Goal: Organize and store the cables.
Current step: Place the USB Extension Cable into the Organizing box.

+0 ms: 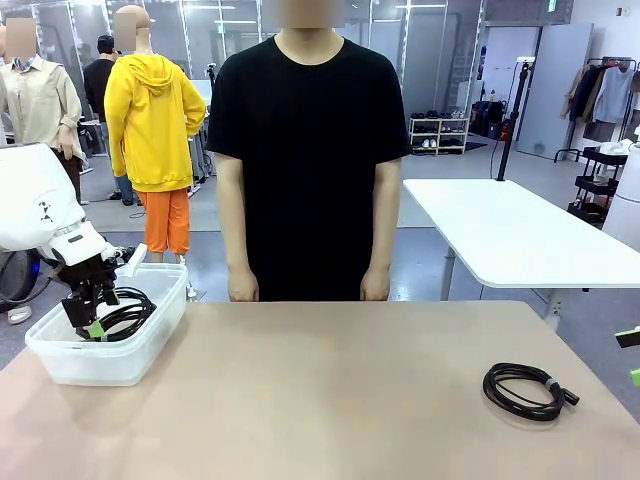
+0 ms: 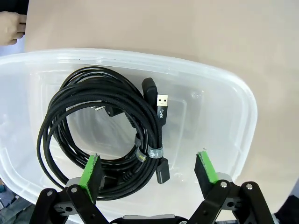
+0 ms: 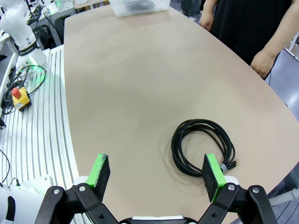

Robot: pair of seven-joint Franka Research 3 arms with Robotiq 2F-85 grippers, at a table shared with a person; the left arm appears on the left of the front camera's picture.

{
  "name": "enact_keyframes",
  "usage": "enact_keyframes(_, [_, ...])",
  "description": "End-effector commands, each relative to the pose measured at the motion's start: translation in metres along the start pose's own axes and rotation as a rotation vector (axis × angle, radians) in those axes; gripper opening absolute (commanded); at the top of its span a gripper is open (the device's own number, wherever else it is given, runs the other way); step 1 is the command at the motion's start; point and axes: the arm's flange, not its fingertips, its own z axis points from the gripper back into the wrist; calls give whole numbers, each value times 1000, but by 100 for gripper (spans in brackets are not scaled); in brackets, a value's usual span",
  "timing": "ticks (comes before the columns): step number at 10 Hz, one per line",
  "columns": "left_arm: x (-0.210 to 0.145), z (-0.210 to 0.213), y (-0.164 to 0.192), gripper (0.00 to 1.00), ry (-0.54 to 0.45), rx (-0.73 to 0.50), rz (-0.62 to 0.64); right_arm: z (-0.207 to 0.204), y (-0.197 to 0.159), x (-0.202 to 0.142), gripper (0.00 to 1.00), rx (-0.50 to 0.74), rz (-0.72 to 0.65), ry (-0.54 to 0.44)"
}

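one coiled cable (image 1: pixel 528 391) lies near the counter's right edge; another coil (image 2: pixel 100 135) sits in the clear bin (image 1: pixel 60 360) at the left edge. both look light and floppy; pinch across the bundled strands. left end effector (image 2: pixel 148 170) and right end effector (image 3: pixel 156 175) gape, empty.

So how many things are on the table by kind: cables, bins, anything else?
Cable coils: 2 or more. One coil lies loose on the table; the coiled cables in the bin look like more than one, but I cannot separate them.
Clear plastic bins: 1, the bin at the table's left.
Total: at least 3 things.
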Motion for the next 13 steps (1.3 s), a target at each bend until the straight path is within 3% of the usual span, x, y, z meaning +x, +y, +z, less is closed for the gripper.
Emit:
enact_keyframes(1, [-1, 1, 3, 100, 0, 4, 1, 0, -1, 2, 100, -7, -7, -18])
enact_keyframes(4, [0, 0, 0, 98, 0, 0, 0, 0, -1, 2, 100, -7, -7, -18])
enact_keyframes(6, [7, 48, -5, 100, 21, 45, 134, 0, -1, 2, 100, -7, -7, -18])
enact_keyframes(9, [7, 106, -75, 100, -163, 72, 291, 0, -1, 2, 100, -7, -7, -18])
enact_keyframes(11, [5, 123, -121, 100, -311, 68, 435, 0, -1, 2, 100, -7, -7, -18])
enact_keyframes(13, [10, 131, -165, 100, -398, 161, 436, 0, -1, 2, 100, -7, -7, -18])
